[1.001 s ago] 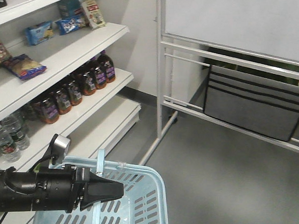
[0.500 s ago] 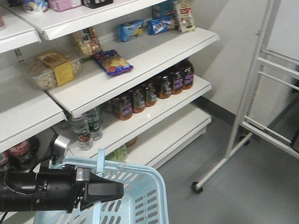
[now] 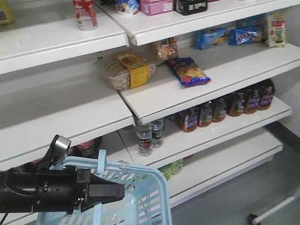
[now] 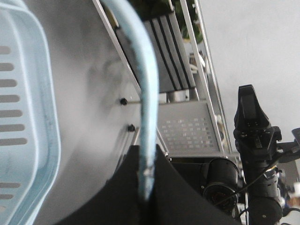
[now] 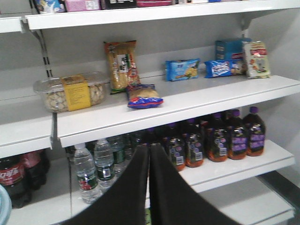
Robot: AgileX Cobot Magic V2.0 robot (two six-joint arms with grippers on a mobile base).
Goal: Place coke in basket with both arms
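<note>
L gripper (image 4: 146,157) is pinching basket (image 3: 143,209) handle (image 4: 145,93); R gripper (image 5: 149,151) is hanging pressed together; coke (image 3: 85,13) is standing on shelf (image 3: 49,44).

The coke (image 3: 85,13) is red with white script and a silvery base. The basket (image 3: 148,204) is light blue, its sides patterned with vertical slots, and its handle (image 4: 143,84) is a paler blue. The left arm (image 3: 34,191) and left claw (image 3: 119,191) are black, and the camera (image 3: 61,144) is silver. The shelves (image 3: 222,73) are white. The bottles (image 3: 248,100) are dark brown with purple labels. The snack bag (image 3: 189,71) is blue and red.
</note>
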